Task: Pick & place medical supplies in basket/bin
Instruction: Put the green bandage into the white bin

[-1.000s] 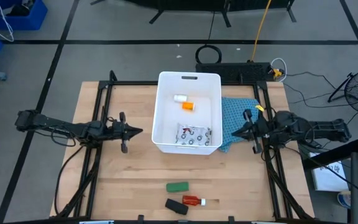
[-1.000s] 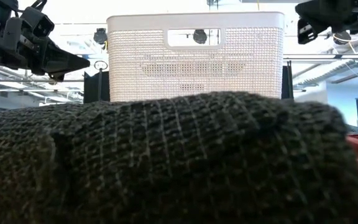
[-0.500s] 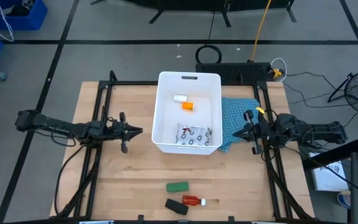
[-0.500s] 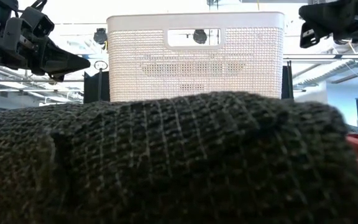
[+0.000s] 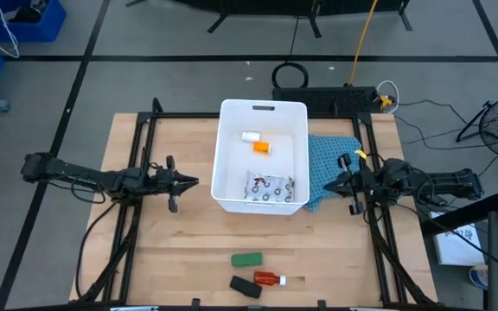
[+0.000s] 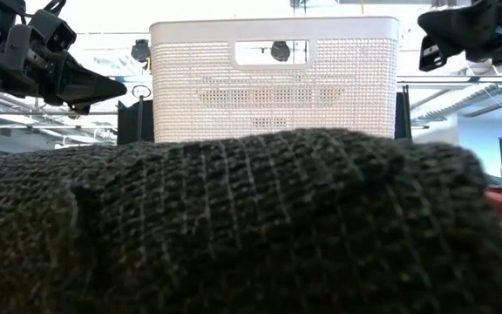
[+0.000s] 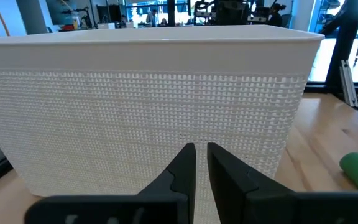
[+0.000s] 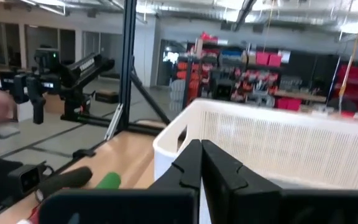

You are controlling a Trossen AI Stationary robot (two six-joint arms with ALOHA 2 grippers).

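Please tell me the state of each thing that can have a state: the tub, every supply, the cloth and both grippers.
Large white plastic tub: upright, holding three supplies.
Small white bottle: inside tub.
Orange pill bottle: inside tub.
White patterned flat packet: inside tub.
Green block: on table.
Red white-capped tube: on table.
Black block: on table.
Blue cloth: crumpled beside tub.
Left gripper: shut, empty.
Right gripper: shut, empty.

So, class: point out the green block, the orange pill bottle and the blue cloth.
green block (image 5: pixel 247 259), high view, middle of its top.
orange pill bottle (image 5: pixel 262 147), high view, its body.
blue cloth (image 5: pixel 331 160), high view, bare middle.
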